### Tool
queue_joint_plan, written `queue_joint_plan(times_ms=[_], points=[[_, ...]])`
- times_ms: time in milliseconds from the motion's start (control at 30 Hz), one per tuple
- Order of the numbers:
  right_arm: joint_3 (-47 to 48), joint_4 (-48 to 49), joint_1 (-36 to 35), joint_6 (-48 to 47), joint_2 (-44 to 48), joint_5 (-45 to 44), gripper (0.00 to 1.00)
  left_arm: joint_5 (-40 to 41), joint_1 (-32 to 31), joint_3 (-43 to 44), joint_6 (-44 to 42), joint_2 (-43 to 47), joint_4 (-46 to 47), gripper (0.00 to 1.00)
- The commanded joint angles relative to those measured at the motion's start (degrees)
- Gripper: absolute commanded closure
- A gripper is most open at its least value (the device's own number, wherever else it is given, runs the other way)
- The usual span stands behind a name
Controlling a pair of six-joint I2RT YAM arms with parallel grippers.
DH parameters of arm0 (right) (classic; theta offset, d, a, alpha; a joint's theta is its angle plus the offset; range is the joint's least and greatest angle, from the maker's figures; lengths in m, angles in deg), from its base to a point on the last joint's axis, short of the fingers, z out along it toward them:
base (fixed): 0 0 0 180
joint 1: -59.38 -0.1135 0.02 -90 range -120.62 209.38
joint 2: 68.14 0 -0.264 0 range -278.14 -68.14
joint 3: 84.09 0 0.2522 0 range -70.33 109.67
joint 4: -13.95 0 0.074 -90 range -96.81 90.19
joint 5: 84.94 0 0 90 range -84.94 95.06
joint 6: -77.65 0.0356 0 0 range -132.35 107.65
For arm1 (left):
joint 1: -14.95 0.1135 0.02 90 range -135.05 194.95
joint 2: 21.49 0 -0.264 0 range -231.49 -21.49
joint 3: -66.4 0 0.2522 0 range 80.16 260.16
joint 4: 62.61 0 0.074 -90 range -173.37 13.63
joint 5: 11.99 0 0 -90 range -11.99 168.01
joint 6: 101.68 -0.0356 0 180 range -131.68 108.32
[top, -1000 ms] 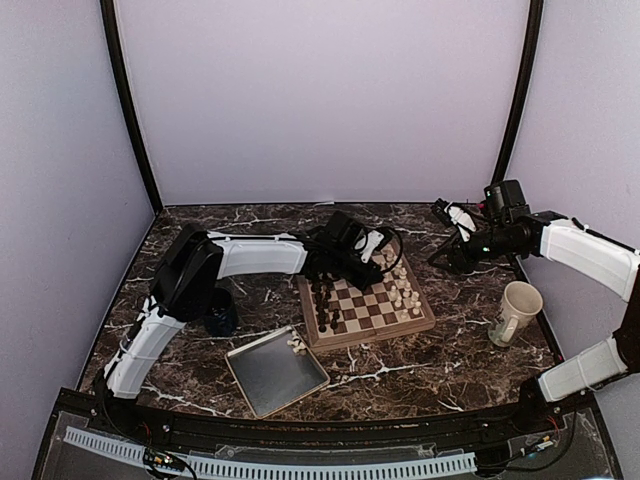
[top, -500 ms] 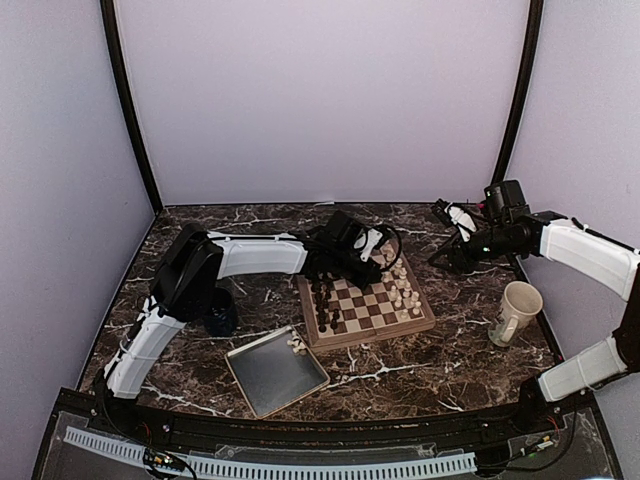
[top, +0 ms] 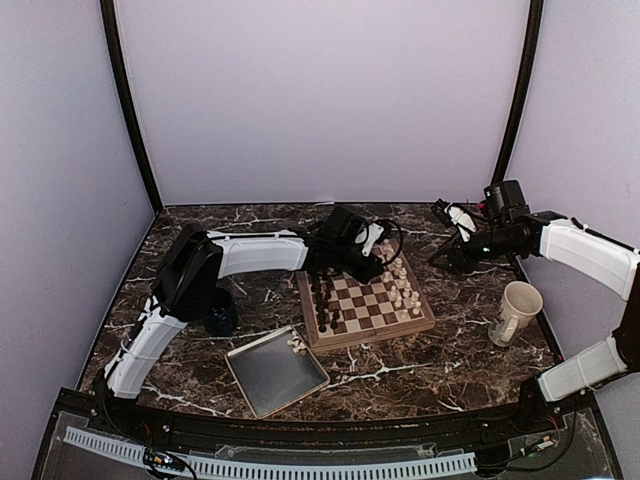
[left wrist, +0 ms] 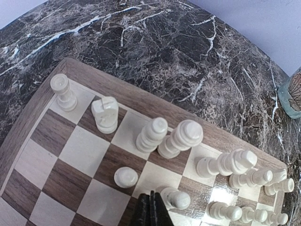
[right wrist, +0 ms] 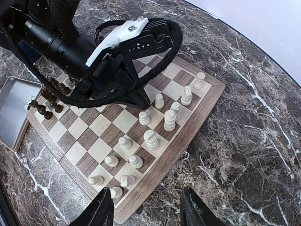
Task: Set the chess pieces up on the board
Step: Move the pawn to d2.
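Note:
The board (top: 362, 337) lies mid-table; it also shows in the left wrist view (left wrist: 117, 92) and the right wrist view (right wrist: 184, 141). Cream chess pieces (top: 402, 287) stand in two rows along its right side, dark pieces (top: 322, 300) along its left. My left gripper (left wrist: 152, 197) is shut and empty, just above the board between a cream pawn (left wrist: 126, 177) and another pawn (left wrist: 176, 198); it shows over the board's far right part (right wrist: 145, 103). A few cream pieces (top: 296, 345) lie in the tray. My right gripper (right wrist: 148, 209) is open and empty, above the table right of the board.
A grey metal tray (top: 272, 378) lies at the board's near left corner. A cream mug (top: 518, 312) stands at the right, a dark blue cup (top: 220, 315) at the left beside the left arm. The back wall is close behind the board.
My left gripper has shifted slightly toward the far side of the board. The right arm has not moved.

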Motion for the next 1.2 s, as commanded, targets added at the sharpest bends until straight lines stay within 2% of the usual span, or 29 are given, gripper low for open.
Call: queue_joint_plan(times_ms=[0,467,800,1167], points=[[-0.51,0.99,0.31,-0.62,-0.48,0.72,0.51,-0.36,0.21,2.70,-1.13,-1.58,-1.15,0.97],[-0.53,1.02,0.31,-0.90,-1.16,0.58,0.51,-4.87,-0.18,2.21,-4.30,-2.33,-0.84,0.97],[-0.45,0.99,0.31,-0.96,-1.70,0.52,0.51,-5.48,-0.48,-2.72,-5.54,0.24,1.09,0.96],[-0.31,1.02,0.31,-1.09,-2.15,0.51,0.51,-4.87,-0.87,-3.16,-6.38,1.00,1.03,0.96]])
